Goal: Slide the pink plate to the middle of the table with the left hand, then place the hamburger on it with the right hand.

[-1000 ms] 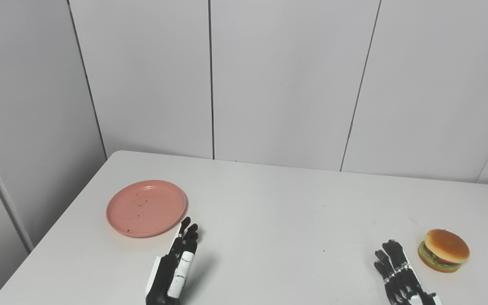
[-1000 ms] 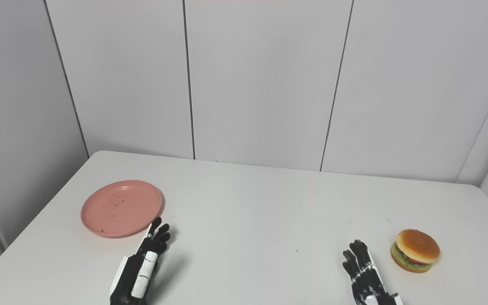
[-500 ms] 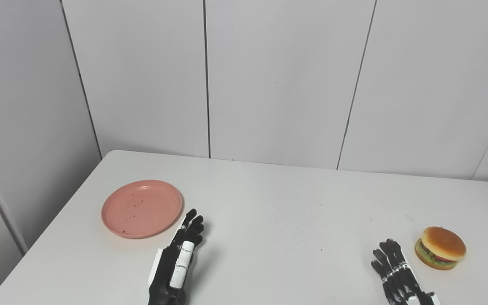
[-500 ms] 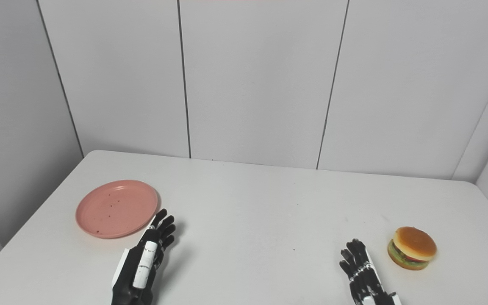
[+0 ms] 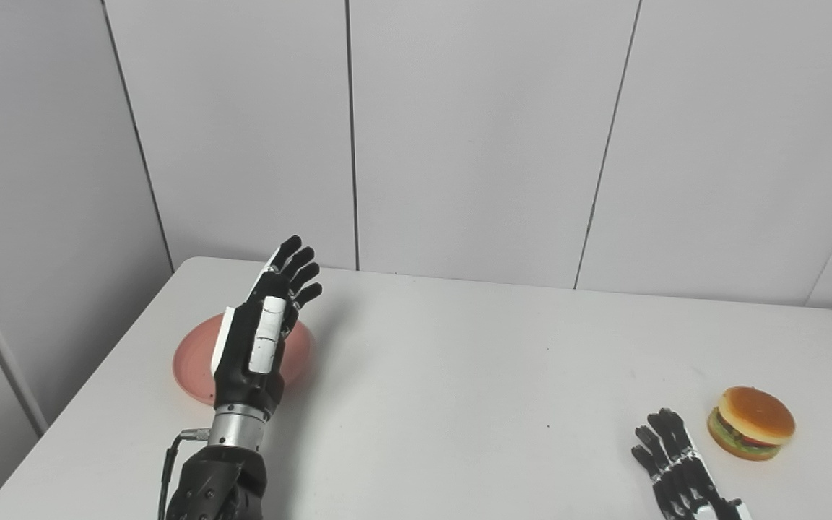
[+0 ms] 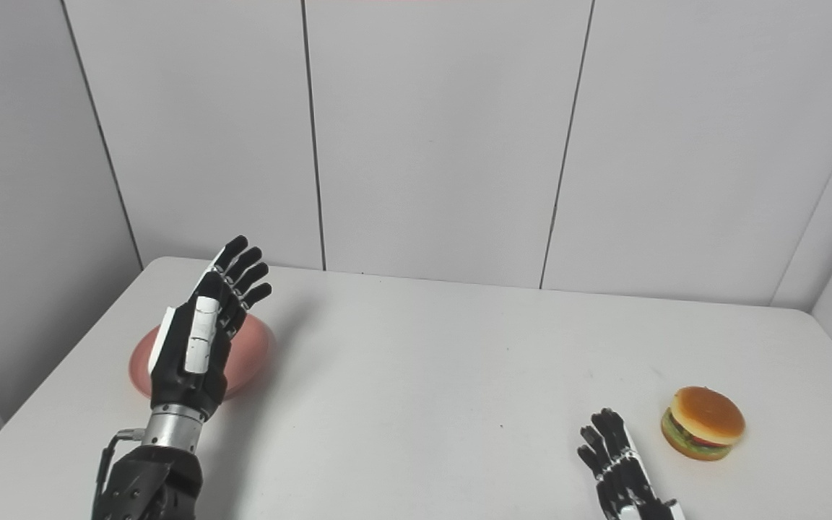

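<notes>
- The pink plate (image 5: 196, 355) lies flat near the left edge of the white table (image 5: 459, 361), about midway between its near and far edges. The raised arm covers most of it; only its left rim and a strip on the right show.
- No brand, label or writing can be read on the plate, on either hand, on the burger or on the wall.
- The left hand (image 5: 261, 336) is in front of the plate from where the cameras look, fingers straight, spread apart and pointing toward the far edge, holding nothing. Whether it touches the plate I cannot tell.
- A second ago that hand was low near the table's near edge, just right of the plate, with only hand and fingers in view; now it has come up and forward, and the metal wrist and dark forearm show too.
- The plate sits where it did half a second ago.
- The hamburger (image 5: 751, 432) stands near the right edge, toward the near right corner, unmoved.
- The right hand (image 5: 679, 473) lies low by the near edge, just left of the hamburger and apart from it, fingers stretched out and empty, as before.
- Grey wall panels (image 5: 488, 130) rise behind the far edge.
</notes>
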Motion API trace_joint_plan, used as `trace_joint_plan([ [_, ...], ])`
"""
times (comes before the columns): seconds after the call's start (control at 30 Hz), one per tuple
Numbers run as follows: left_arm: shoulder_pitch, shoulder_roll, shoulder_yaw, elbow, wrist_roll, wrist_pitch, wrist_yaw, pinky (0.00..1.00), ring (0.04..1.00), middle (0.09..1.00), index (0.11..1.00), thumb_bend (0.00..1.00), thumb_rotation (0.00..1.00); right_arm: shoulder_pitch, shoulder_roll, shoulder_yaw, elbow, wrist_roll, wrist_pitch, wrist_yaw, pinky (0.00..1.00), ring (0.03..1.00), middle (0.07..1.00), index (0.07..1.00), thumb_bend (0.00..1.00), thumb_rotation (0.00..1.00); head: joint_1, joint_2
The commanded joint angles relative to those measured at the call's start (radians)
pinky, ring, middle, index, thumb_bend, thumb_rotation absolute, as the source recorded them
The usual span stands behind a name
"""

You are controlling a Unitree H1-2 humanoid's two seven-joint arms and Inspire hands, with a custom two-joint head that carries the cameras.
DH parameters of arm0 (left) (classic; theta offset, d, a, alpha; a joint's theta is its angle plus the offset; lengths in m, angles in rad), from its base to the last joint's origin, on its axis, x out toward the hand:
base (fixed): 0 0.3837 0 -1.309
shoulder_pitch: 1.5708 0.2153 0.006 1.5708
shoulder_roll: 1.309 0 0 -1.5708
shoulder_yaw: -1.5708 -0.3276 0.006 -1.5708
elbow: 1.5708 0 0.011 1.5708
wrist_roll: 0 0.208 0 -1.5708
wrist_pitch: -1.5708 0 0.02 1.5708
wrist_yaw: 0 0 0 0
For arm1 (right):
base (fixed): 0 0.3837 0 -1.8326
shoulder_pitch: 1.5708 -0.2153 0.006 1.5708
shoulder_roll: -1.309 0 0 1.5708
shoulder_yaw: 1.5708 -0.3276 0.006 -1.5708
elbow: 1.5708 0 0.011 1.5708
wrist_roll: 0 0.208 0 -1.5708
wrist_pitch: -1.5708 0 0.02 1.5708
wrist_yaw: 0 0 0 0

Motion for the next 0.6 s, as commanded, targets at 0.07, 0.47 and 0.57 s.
trace_joint_plan([
  [0.07, -0.092, 0.058, 0.030, -0.008, 0.004, -0.011, 0.008, 0.81, 0.876, 0.881, 0.843, 0.94, 0.88, -0.080, -0.045, -0.039, 0.168, -0.008, 0.040, -0.030, 0.94, 0.950, 0.965, 0.967, 0.89, 0.89, 0.000, 0.001],
  [0.47, -0.208, 0.242, 0.094, 0.309, 0.062, -0.227, -0.007, 0.78, 0.857, 0.851, 0.837, 0.94, 0.90, -0.077, -0.042, -0.036, 0.167, -0.016, 0.036, -0.032, 0.93, 0.943, 0.955, 0.954, 0.91, 0.90, -0.005, 0.005],
  [0.57, -0.246, 0.287, 0.104, 0.427, 0.059, -0.288, -0.011, 0.76, 0.851, 0.846, 0.827, 0.98, 0.88, -0.076, -0.042, -0.036, 0.167, -0.014, 0.037, -0.030, 0.93, 0.939, 0.948, 0.946, 0.90, 0.89, -0.007, 0.007],
])
